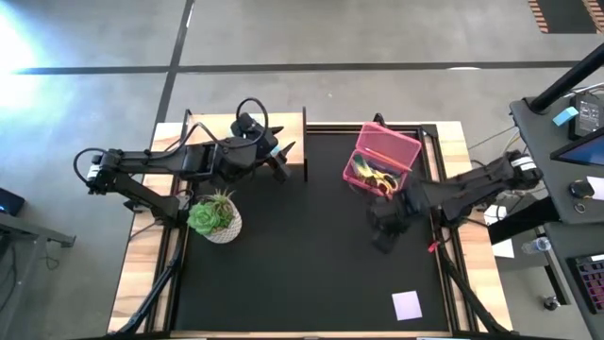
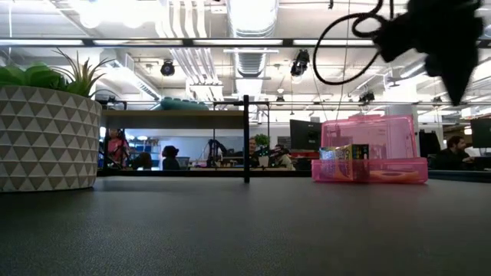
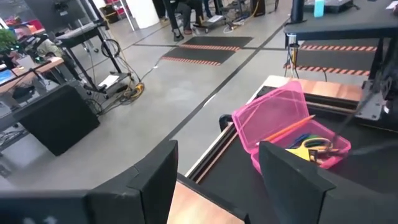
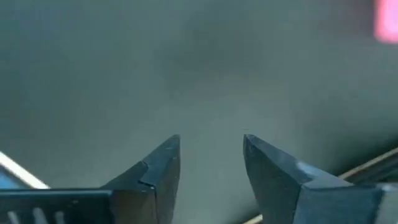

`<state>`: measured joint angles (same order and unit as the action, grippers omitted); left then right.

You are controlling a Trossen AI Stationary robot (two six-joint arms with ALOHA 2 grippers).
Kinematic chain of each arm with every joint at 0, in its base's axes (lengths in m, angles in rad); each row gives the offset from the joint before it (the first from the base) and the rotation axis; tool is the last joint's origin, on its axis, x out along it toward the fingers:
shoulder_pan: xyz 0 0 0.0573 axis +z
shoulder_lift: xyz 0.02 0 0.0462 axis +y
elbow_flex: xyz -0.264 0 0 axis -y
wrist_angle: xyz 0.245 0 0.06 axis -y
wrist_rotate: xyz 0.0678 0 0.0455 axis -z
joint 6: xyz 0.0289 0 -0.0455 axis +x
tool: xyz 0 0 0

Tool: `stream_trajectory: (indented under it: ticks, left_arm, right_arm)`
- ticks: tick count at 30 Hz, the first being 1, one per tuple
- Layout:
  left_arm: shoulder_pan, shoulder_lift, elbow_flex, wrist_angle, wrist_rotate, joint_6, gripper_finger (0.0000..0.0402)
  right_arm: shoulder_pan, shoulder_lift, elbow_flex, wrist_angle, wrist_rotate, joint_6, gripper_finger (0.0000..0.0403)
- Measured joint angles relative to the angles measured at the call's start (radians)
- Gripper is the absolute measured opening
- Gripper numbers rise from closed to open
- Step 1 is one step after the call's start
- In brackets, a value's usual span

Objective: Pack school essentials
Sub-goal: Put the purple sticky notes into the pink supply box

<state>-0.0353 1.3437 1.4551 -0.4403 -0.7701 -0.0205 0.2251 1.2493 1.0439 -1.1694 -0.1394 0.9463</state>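
An open pink case (image 1: 382,161) rests on the black mat (image 1: 302,246) at the far right. It holds yellow-handled scissors (image 1: 377,178), an orange pencil (image 3: 292,129) and a blue pen (image 3: 305,138). A small yellow box (image 2: 349,162) shows through its wall. A lilac note pad (image 1: 407,304) lies flat near the front right. My right gripper (image 1: 385,225) hovers open and empty over the mat, just in front of the case; its fingers show in the right wrist view (image 4: 211,155). My left gripper (image 1: 286,159) is open and empty at the far left, raised, facing the case (image 3: 214,177).
A green plant in a white patterned pot (image 1: 215,217) stands on the mat's left side, under the left arm. A low wooden shelf (image 1: 304,142) stands by the left gripper. People and desks show in the room beyond the table.
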Motion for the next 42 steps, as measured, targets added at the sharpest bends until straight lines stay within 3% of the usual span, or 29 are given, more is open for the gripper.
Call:
stream_trajectory:
  ticks: [7, 11, 21, 28, 36, 42]
  left_arm:
    - [-0.027, 0.000, 0.000, 0.003, 0.060, -0.014, 0.0206]
    - [-0.041, 0.000, 0.000, 0.002, 0.123, -0.132, 0.0206]
    - [-0.111, 0.000, -0.004, -0.007, 0.372, -0.456, 0.0206]
    - [-0.209, 0.032, -0.005, 0.018, 0.379, -0.555, 0.0206]
    - [-0.292, 0.095, -0.005, 0.122, 0.377, -0.599, 0.0206]
    - [-0.321, 0.124, -0.005, 0.184, 0.377, -0.604, 0.0206]
  right_arm:
    - [0.158, 0.054, -0.002, 0.000, -0.090, 0.117, 0.0219]
    - [0.236, 0.078, -0.002, 0.006, -0.104, 0.118, 0.0238]
    - [0.512, 0.195, 0.006, 0.146, -0.184, 0.220, 0.0232]
    - [0.648, 0.306, 0.031, 0.232, -0.222, 0.412, 0.0239]
    - [0.713, 0.387, 0.043, 0.396, -0.264, 0.518, 0.0269]
    - [0.735, 0.423, 0.042, 0.390, -0.260, 0.571, 0.0284]
